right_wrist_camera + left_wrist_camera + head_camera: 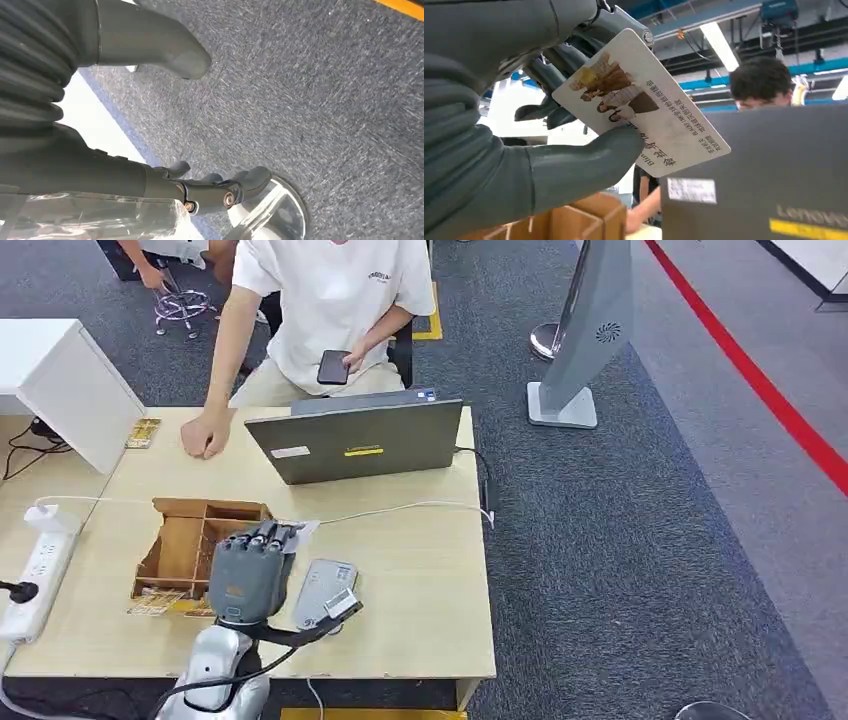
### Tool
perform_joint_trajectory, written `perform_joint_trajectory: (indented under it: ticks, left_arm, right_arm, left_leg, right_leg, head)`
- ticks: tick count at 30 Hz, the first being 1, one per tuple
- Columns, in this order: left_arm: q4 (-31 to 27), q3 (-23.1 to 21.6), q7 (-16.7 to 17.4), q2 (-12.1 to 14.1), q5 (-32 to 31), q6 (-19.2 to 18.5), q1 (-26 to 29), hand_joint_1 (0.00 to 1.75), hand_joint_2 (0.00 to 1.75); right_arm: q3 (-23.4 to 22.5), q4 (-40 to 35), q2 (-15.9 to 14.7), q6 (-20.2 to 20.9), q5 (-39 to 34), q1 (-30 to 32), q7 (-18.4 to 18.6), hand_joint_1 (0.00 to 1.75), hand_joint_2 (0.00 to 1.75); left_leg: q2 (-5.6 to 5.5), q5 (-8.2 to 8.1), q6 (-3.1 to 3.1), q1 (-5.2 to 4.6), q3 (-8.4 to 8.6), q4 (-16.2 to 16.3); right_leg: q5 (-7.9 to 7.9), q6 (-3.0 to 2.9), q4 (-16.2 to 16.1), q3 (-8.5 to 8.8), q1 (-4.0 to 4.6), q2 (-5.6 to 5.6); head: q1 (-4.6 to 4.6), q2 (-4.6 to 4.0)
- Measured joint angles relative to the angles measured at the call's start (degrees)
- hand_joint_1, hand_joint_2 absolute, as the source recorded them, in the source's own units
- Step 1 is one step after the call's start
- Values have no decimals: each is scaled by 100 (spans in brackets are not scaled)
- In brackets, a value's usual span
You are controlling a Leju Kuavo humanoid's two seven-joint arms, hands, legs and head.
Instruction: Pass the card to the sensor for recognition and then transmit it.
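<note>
Fingers (551, 60) and thumb of the left hand (250, 575) pinch the card (641, 102) by one long edge, leaving most of its printed face free, presumably so a reader can take it. That hand hovers just above the table (420, 630), and the grey sensor (322, 592) lies right beside it, on its laptop-free side. On the hand's other side sits the wooden tray (185, 540), and farther out the laptop (355, 440) with a person behind it. Card's long axis runs away from the palm, free end tilted toward the laptop lid. Down by the carpet, the right hand (150, 150) hangs empty, fingers loosely apart.
</note>
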Motion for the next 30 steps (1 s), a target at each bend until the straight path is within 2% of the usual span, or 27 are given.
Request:
perform_joint_trajectory:
  ticks: [5, 11, 19, 25, 30]
  left_arm:
    - [430, -24, -15, -175, -59, 0, -56, 175, 175]
    - [823, -33, -33, -238, 20, 2, -58, 175, 175]
    - [1673, -33, 581, -330, -135, 4, -157, 175, 175]
    - [2126, -33, 829, -384, -155, -24, -314, 175, 175]
    - [2327, -33, 905, -408, -155, -70, -405, 175, 175]
  right_arm:
    - [105, 177, -133, -11, -46, -75, 46, 0, 175]
    - [308, 352, -351, -48, -332, -94, 234, 0, 175]
    - [597, 389, -444, -94, -745, 64, 540, 0, 175]
    - [721, 371, -444, -107, -839, 144, 638, 0, 175]
    - [793, 369, -446, -120, -868, 153, 708, 0, 175]
  left_leg:
    - [0, 0, 0, 0, -1, 0]
    - [0, 0, 0, 1, -1, -1]
    - [-1, 0, 0, 1, -1, -1]
    - [-1, 0, 0, 1, -3, -1]
    - [-3, 0, 0, 1, -2, -1]
  right_leg:
    - [-1, 0, 0, -1, 0, 1]
    - [-1, 0, 0, -2, 1, 0]
    - [-1, 0, 0, -2, 1, -2]
    - [-1, 0, 0, -2, 1, -2]
    - [-1, 0, 0, -2, 1, -4]
  head:
    - [-2, 0]
    - [-2, 0]
    - [0, 0]
    - [-2, 0]
    - [-2, 0]
